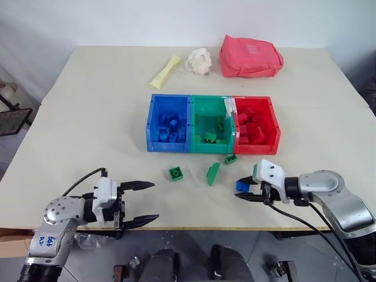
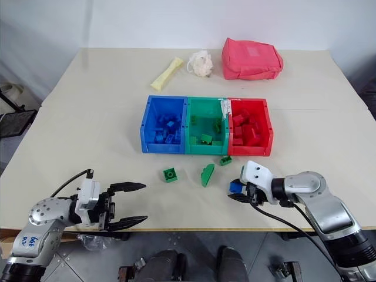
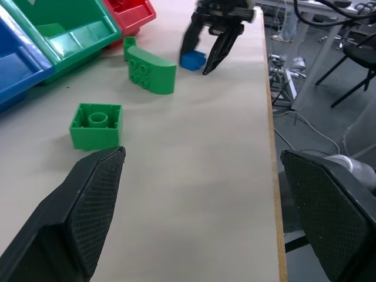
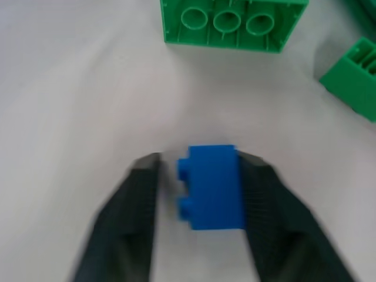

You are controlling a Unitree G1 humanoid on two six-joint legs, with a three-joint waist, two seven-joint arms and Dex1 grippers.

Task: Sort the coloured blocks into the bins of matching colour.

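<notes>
A small blue block (image 4: pixel 211 185) lies on the table near its front edge, to the right. My right gripper (image 1: pixel 239 192) is closing on it: one finger presses its side, the other sits by its studs. Just beyond it lie three green blocks: a square one (image 1: pixel 175 173), a longer wedge (image 1: pixel 212 173) and a small one (image 1: pixel 231 158). Behind them stand the joined bins, blue (image 1: pixel 151 117), green (image 1: pixel 207 100) and red (image 1: pixel 275 120), each holding several blocks of its own colour. My left gripper (image 1: pixel 155 201) hangs open at the front left, holding nothing.
At the back of the table lie a pale yellow packet (image 1: pixel 166 71), a white fluffy ball (image 1: pixel 200 60) and a pink-red fabric pouch (image 1: pixel 249 56). The table's front edge (image 1: pixel 194 228) runs just below both grippers.
</notes>
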